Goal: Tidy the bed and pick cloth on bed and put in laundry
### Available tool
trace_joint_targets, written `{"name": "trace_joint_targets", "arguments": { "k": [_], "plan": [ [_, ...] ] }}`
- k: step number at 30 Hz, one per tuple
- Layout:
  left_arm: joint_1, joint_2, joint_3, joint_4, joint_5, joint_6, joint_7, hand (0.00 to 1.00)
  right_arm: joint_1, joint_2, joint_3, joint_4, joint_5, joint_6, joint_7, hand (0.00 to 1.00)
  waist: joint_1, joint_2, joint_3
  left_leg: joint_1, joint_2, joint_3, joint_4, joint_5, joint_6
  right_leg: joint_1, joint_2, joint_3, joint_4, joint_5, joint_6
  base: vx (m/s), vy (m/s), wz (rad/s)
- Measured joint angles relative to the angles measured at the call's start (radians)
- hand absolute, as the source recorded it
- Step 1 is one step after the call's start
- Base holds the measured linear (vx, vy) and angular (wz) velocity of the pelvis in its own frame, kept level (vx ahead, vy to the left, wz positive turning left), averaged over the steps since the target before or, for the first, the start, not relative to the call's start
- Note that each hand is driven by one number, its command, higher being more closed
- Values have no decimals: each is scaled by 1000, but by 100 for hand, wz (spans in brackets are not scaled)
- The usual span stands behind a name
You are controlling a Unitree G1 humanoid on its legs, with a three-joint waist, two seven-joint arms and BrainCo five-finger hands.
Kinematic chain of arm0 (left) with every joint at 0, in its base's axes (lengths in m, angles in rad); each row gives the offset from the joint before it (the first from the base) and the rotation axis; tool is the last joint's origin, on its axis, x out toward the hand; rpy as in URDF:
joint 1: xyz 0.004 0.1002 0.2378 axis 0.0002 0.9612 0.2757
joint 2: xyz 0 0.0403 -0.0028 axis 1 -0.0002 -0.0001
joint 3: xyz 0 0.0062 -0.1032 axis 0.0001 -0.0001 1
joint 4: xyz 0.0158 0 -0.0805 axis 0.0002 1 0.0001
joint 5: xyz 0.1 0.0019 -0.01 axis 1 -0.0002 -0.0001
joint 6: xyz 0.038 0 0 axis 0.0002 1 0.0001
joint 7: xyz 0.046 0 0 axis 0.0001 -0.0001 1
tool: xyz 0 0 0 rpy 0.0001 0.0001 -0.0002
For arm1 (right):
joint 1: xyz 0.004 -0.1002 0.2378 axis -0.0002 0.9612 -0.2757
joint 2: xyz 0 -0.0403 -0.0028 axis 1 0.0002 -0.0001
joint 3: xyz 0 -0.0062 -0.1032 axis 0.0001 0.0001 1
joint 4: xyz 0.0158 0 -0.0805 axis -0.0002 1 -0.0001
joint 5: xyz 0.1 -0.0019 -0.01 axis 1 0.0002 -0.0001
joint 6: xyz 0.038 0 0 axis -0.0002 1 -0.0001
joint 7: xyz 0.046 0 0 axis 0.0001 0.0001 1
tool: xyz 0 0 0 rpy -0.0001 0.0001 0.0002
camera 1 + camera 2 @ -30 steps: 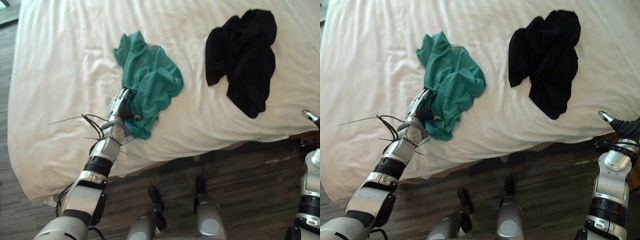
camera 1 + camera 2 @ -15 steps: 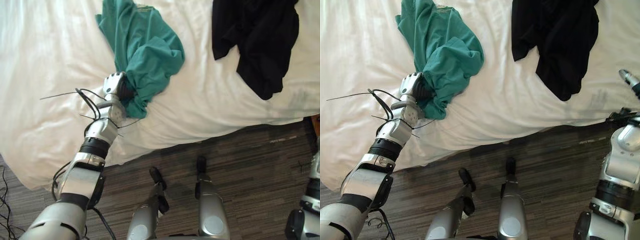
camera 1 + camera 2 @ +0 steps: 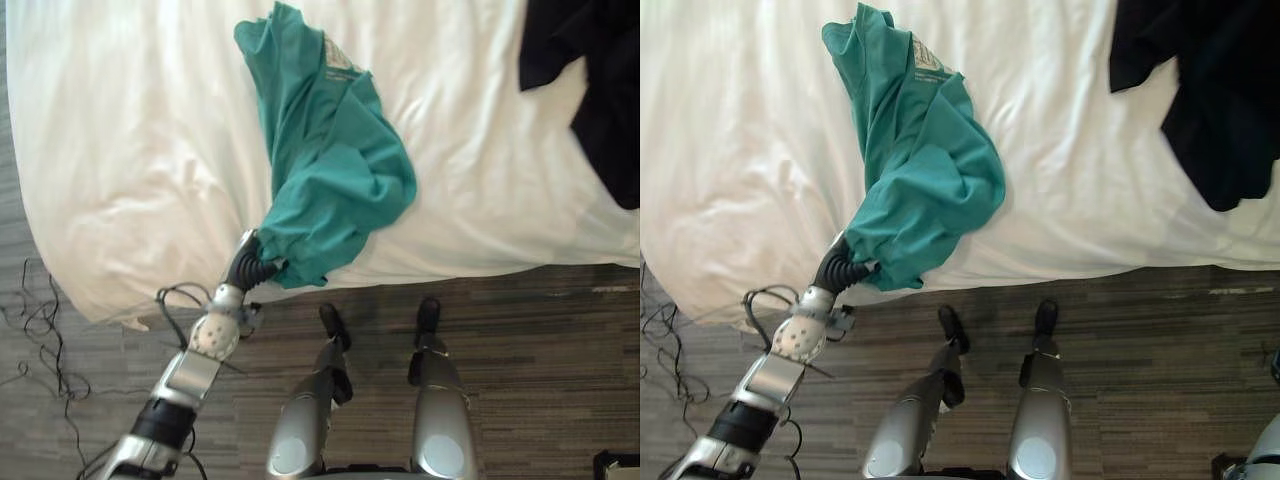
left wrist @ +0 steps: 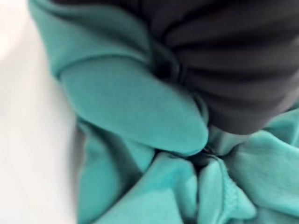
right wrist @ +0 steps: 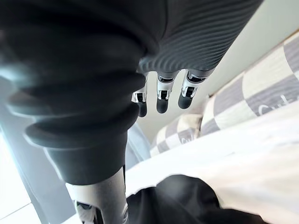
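Observation:
A teal cloth [image 3: 330, 170] lies stretched out on the white bed [image 3: 130, 130], its lower end bunched over the bed's near edge. My left hand [image 3: 250, 268] sits at that bunched end, its dark cover [image 4: 233, 60] wrapped in teal folds and its fingers buried in the cloth, which pulls taut from it. A black cloth [image 3: 1210, 100] lies on the bed at the far right. In the right wrist view my right hand [image 5: 161, 100] hangs open with straight fingers, the black cloth [image 5: 182, 200] below it.
Dark wood floor [image 3: 540, 330] runs along the near side of the bed. Checked pillows [image 5: 261, 98] lie at the head of the bed in the right wrist view.
The camera has shifted. My left hand has drawn the teal cloth to the bed's near edge, pulling it long.

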Motion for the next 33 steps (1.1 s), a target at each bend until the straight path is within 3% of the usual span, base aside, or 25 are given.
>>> {"name": "trace_joint_targets", "arguments": {
  "k": [1,4,5,10,16,21,24,26,27,29,32,33],
  "plan": [
    [28,-13,7,-3,-30,-6,-12,100,-23,-4,14,47,1,11,14,0,16,10,4,-14,-4,-1,0,4,5,-37,-13,0,57,-28,-3,-31,-53,18],
    [80,-36,38,-2,-80,-2,-28,100,-23,-3,28,86,6,21,35,0,24,15,7,-53,-13,8,-2,10,13,-116,-40,2,157,-75,-10,-48,-63,26],
    [105,-58,64,5,-103,10,-34,100,-23,-3,34,95,16,31,41,100,25,15,9,-82,-18,22,-5,11,13,-168,-58,7,210,-96,-16,-66,-82,20],
    [155,-146,130,21,-172,62,-49,100,-51,-20,86,101,90,24,61,100,19,6,26,-121,-33,167,-8,8,11,-272,-123,22,318,-124,-18,-64,-54,17],
    [156,-183,155,27,-214,66,-88,100,-77,-68,182,130,132,10,110,100,22,5,26,-129,-43,178,-8,9,12,-278,-140,18,326,-124,-18,-14,-25,8],
    [156,-232,159,28,-223,73,-98,100,59,-40,92,96,228,-14,127,100,25,-3,22,-99,-37,196,-2,16,21,-249,-137,15,326,-124,-18,22,-58,-3],
    [158,-249,158,41,-223,85,-98,100,281,49,-74,-12,302,-23,133,100,27,-19,15,-50,-22,192,-2,16,21,-181,-124,-7,303,-124,-18,47,-90,-7],
    [165,-248,159,46,-223,97,-97,100,506,188,-228,-171,364,-36,135,100,23,-50,0,2,-8,192,-3,11,17,-104,-108,-28,269,-126,-15,67,-89,-7],
    [166,-248,159,46,-223,99,-97,100,553,222,-247,-208,375,-38,137,100,22,-58,-3,13,-5,191,-3,8,17,-85,-105,-35,261,-126,-15,64,-77,-3],
    [171,-245,160,46,-223,107,-96,100,748,396,-311,-351,417,-49,144,100,20,-96,-24,68,4,185,-3,4,23,-7,-94,-55,233,-127,-13,71,-77,2],
    [172,-234,160,47,-223,109,-96,100,891,579,-346,-434,476,-56,149,100,17,-132,-47,124,9,161,-2,1,28,81,-84,-81,199,-128,-11,90,-88,11],
    [172,-233,160,47,-223,110,-96,100,904,604,-347,-434,484,-55,149,100,16,-136,-53,132,10,156,-2,0,28,95,-82,-86,192,-127,-10,83,-92,13]
  ]
}}
